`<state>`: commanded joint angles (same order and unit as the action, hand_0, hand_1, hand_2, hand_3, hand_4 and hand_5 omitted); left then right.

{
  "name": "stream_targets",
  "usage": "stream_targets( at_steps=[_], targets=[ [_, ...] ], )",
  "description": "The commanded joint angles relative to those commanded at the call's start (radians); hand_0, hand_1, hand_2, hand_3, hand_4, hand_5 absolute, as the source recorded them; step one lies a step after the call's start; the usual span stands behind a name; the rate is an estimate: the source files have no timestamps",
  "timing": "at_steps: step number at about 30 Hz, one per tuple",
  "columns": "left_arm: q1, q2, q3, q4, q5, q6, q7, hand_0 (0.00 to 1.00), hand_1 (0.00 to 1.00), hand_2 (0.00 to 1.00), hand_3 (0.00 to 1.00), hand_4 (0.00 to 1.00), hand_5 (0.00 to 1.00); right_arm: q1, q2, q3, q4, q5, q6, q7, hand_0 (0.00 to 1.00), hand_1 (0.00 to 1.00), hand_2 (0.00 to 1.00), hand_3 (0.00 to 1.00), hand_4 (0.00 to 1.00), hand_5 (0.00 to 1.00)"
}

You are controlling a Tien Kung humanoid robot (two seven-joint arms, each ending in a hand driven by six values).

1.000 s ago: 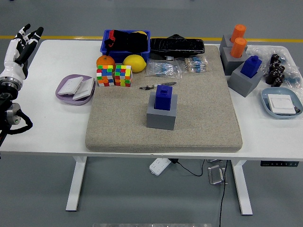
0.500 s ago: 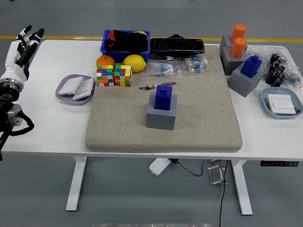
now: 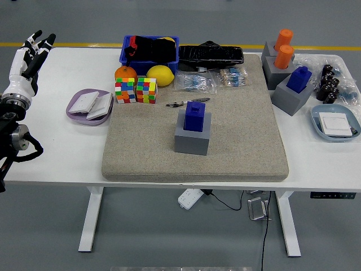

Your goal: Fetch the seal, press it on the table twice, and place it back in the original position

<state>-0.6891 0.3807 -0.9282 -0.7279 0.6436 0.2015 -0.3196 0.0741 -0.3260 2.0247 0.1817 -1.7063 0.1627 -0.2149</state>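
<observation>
My left hand (image 3: 28, 59) is up at the table's (image 3: 62, 147) far-left corner, approx 10 o'clock from the mat's centre, fingers (image 3: 37, 40) straight and spread a little, holding nothing. The arm runs down the left edge of the view, off the table's side. My right hand isn't in the shot.

The seal (image 3: 195, 116), a blue block w/ a small knob on top, sits upright in its grey holder (image 3: 192, 137) near the middle of the beige felt mat (image 3: 237, 147). It's well apart from my hand, roughly at 4 o'clock from it. Just behind the seal, at its 12, a small dark clip-like thing (image 3: 187, 103) lies on the mat (too small to tell what exactly).

At 10 o'clock from the seal: two colour cubes (image 3: 136, 90) side by side, an orange (image 3: 125, 72) and a lemon (image 3: 160, 75) behind them, then a blue bin (image 3: 149, 49) w/ dark stuff inside. A purple dish (image 3: 88, 106) holding white cards sits off the mat's left edge, between my hand and the seal.

At 2 o'clock from the seal: another blue seal (image 3: 299, 79) in a grey block, two orange seals (image 3: 284, 48) behind it, and a pale blue dish (image 3: 335, 123) at 3 o'clock.
</observation>
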Motion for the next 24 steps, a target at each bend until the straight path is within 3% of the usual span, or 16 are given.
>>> stream_targets(
  at_steps=[24],
  targets=[
    [0.003, -0.007, -0.011, -0.012, -0.012, 0.002, -0.008, 0.927, 0.903, 0.891, 0.945, 0.93, 0.632, 0.001, -0.001, -0.003, 0.001, 0.003, 0.0, -0.001, 0.869, 0.732, 0.711, 0.715, 0.827, 0.51]
  ],
)
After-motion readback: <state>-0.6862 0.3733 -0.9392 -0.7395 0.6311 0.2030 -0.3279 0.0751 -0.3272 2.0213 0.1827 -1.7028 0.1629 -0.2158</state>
